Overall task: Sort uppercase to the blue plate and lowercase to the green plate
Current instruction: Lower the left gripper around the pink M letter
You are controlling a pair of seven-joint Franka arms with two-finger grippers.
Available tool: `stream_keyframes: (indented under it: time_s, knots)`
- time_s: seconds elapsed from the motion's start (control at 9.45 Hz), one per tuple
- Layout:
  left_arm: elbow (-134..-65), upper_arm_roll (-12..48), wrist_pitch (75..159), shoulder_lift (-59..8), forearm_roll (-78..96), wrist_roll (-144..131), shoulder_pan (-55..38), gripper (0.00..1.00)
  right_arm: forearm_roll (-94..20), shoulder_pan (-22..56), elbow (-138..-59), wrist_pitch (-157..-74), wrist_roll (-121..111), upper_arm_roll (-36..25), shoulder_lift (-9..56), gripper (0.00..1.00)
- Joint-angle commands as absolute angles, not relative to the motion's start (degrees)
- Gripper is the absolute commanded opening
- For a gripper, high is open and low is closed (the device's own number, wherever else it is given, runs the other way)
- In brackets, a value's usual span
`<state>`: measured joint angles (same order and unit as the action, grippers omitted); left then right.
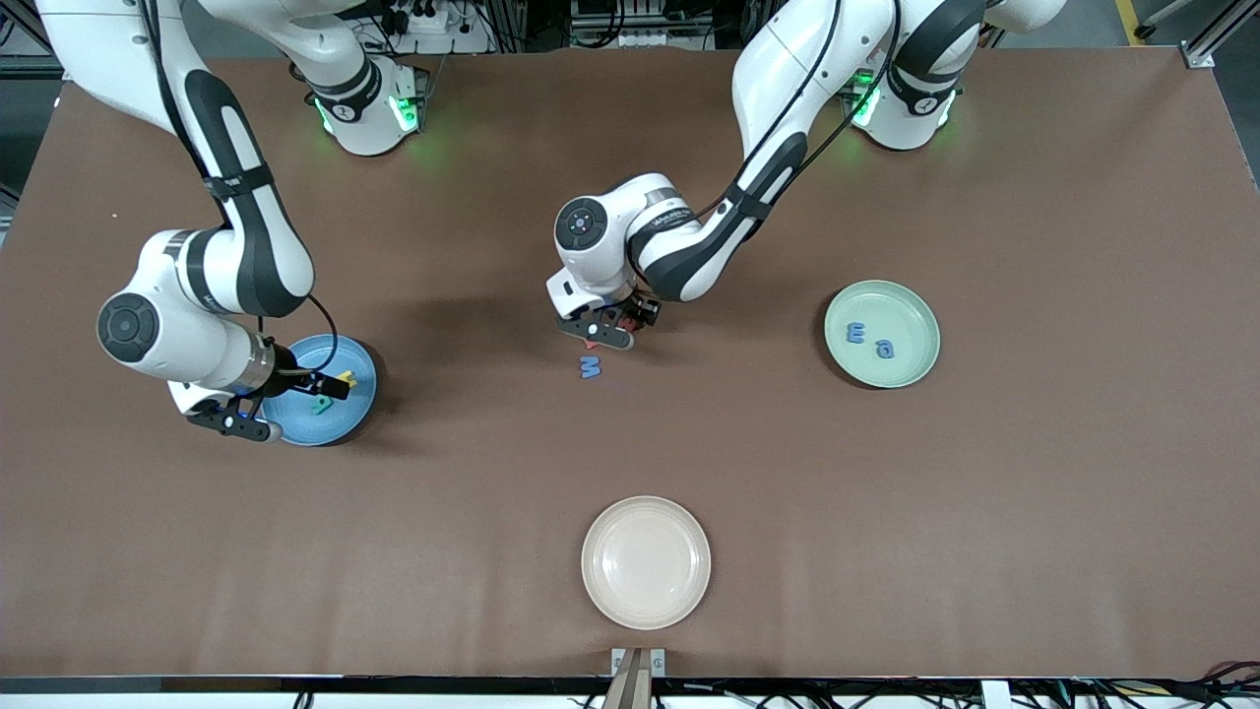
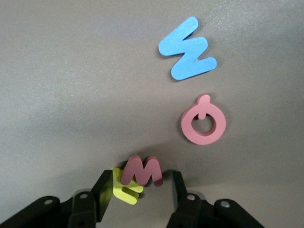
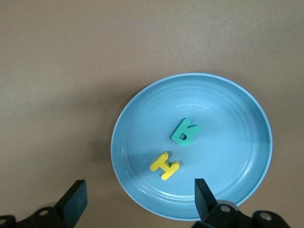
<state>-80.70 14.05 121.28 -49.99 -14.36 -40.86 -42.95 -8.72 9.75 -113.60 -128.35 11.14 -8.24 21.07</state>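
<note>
My left gripper [image 2: 141, 192] is low over the middle of the table, open, its fingers either side of a red lowercase letter [image 2: 142, 171] and the yellow h [image 2: 127, 190]. One finger touches the yellow h; a small gap shows at the other. Just past them lie the red Q [image 2: 203, 121] and the blue M [image 1: 590, 367]. My right gripper [image 1: 285, 404] hangs open over the blue plate [image 3: 228, 123], which holds the yellow H [image 3: 165, 166] and the teal R [image 3: 185, 132]. The green plate [image 1: 911, 315] holds the blue e [image 1: 856, 333] and blue a [image 1: 885, 347].
A cream-white plate [image 1: 646, 561] with nothing in it sits near the table's front edge, nearer the front camera than the loose letters. The brown tabletop spreads wide between the three plates.
</note>
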Motion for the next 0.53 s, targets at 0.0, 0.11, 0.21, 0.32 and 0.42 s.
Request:
stream_keyframes:
  time_s: [0.0, 0.11, 0.21, 0.32, 0.42]
  knots:
    - [-77.52, 14.33, 119.88, -52.12, -15.56, -42.45, -43.24, 0.58, -7.65, 9.58, -114.96, -128.41, 10.9, -8.17, 19.07, 1.0]
    - [-77.52, 14.33, 119.88, -52.21, -15.73, -42.45, -43.24, 0.58, -7.56, 9.58, -114.96, -128.41, 10.9, -8.17, 19.07, 1.0]
    - [-77.52, 14.41, 119.88, -52.12, -15.82, -42.45, -43.33, 0.58, -7.56, 9.58, -114.79, -128.5, 10.9, -8.17, 19.07, 1.0]
    - [-77.52, 14.33, 119.88, -52.12, -15.82, -42.45, -43.33, 0.58, -7.56, 9.67, -114.61, -128.5, 10.99, -8.17, 19.07, 1.0]
    - [-77.52, 14.41, 119.88, -52.03, -15.73, -42.45, -43.33, 0.56, -7.56, 9.58, -114.61, -129.28, 10.9, -8.17, 19.25, 1.0]
